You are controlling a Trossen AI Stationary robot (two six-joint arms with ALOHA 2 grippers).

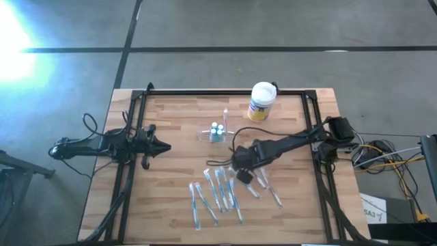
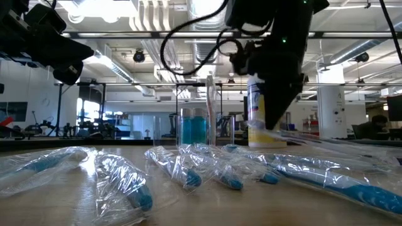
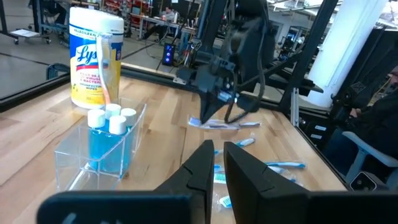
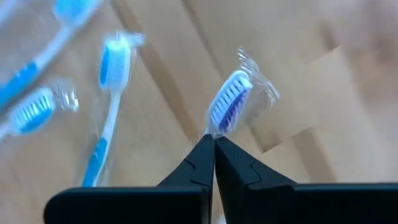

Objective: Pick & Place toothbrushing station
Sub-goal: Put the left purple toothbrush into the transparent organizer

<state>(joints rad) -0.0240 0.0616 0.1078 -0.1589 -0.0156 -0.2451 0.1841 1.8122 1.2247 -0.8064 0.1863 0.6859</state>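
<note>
Right fingers (image 4: pixel 214 142): pinched tight on a wrapped toothbrush (image 4: pixel 229 102), brush head just past the tips.
Left fingers (image 3: pixel 216 163): nearly shut, holding nothing.
Tip: lift slowly toward the clear holder (image 1: pixel 214 133).

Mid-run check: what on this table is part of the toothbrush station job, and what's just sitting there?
In the job:
clear holder
wrapped toothbrush, pinched in the shut right gripper
loose wrapped toothbrushes

Lying about:
wipes canister
left gripper, parked at the table's left edge

Bright overhead light; glare top-left high view; wrist blur.
</note>
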